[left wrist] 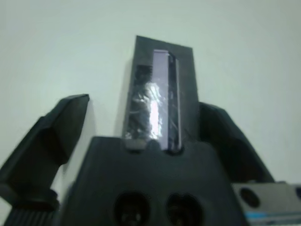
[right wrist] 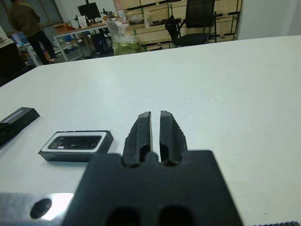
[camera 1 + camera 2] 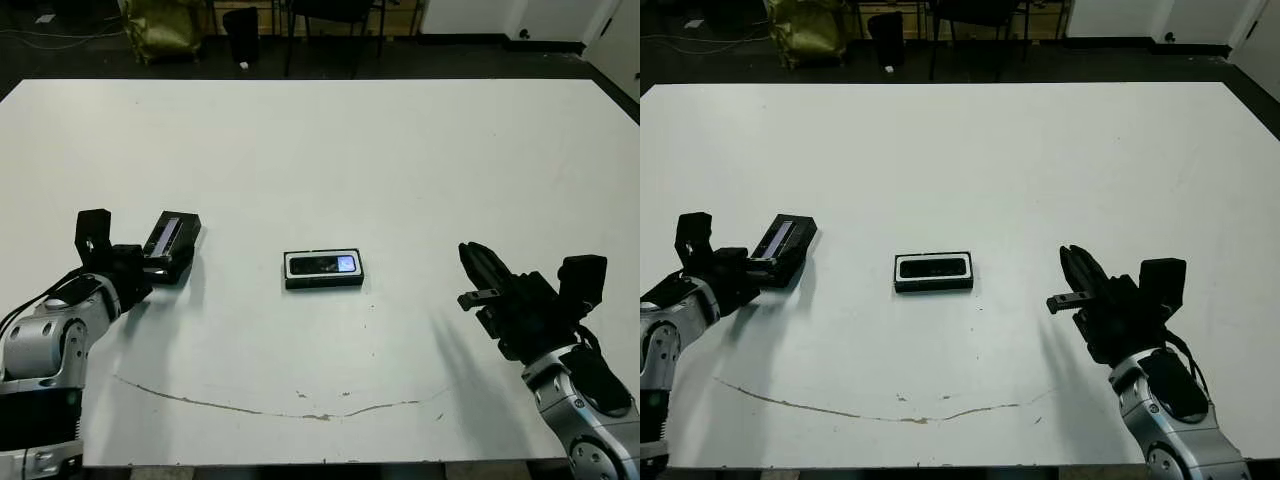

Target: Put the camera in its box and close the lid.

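The box (image 3: 323,270) sits at the middle of the white table (image 3: 400,150), a black tray with a white lining. In it lies the camera (image 3: 322,264), its bluish patch at the right end. At the left, the lid (image 3: 172,240), black with a pale strip, is tilted and raised off the table, with my left gripper (image 3: 150,260) shut on its near end. The left wrist view shows the lid (image 1: 160,89) running out between the fingers (image 1: 61,127). My right gripper (image 3: 470,252) hovers right of the box, shut and empty, its fingers (image 2: 141,132) pressed together.
A thin curved scuff line (image 3: 300,410) runs along the table's near edge. Beyond the far edge stand chairs (image 3: 330,20) and a yellow-green bag (image 3: 160,25). A person (image 2: 23,23) stands far off by desks in the right wrist view.
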{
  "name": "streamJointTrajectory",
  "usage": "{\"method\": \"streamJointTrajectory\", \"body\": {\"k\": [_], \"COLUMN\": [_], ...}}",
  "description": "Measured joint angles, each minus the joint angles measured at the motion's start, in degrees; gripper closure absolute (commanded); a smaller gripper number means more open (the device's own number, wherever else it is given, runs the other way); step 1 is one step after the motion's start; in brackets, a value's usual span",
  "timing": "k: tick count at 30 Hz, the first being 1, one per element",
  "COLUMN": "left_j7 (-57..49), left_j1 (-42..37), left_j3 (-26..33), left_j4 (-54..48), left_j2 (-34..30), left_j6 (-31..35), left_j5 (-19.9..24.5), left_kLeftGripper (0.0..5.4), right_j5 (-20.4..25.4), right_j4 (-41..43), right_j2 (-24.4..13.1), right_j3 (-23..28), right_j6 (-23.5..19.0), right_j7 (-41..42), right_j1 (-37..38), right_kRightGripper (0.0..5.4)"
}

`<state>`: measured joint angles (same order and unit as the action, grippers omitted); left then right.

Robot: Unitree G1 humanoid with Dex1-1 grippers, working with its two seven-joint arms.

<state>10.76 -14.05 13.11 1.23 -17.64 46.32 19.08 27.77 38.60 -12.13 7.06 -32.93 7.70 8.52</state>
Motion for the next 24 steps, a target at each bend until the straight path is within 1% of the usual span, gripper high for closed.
{"method": "streamJointTrajectory", "body": {"k": [5, 7, 12, 18, 24], "left_j7": [0.4, 1.7, 6.2, 11.2, 13.8], "left_j1": [0.4, 0.4, 0.4, 0.5, 0.0], "left_j3": [-2.6, -3.1, -5.3, -9.3, -9.0], "left_j4": [-1.1, -1.6, -2.2, -4.8, -10.8], "left_j2": [-1.9, -3.2, -8.0, -14.5, -16.0], "left_j6": [0.6, 1.3, 3.5, 5.2, 3.7], "left_j5": [-2.2, -2.3, -2.6, -4.7, -4.5], "left_kLeftGripper": [2.56, 2.81, 2.81, 2.82, 2.82], "right_j5": [0.8, 0.6, 0.6, -0.5, -0.8], "right_j4": [0.0, -0.5, -1.7, -1.6, -1.6], "right_j2": [0.1, 0.0, 0.0, -0.1, 0.0], "right_j3": [0.0, 0.0, 0.3, 0.1, -0.2], "right_j6": [0.1, 0.2, 0.5, 0.6, 0.8], "right_j7": [0.3, 1.0, 1.1, 0.8, 1.3], "right_j1": [0.1, 0.1, 0.1, 0.1, 0.1], "right_kRightGripper": [5.4, 5.4, 5.4, 5.4, 5.4]}}
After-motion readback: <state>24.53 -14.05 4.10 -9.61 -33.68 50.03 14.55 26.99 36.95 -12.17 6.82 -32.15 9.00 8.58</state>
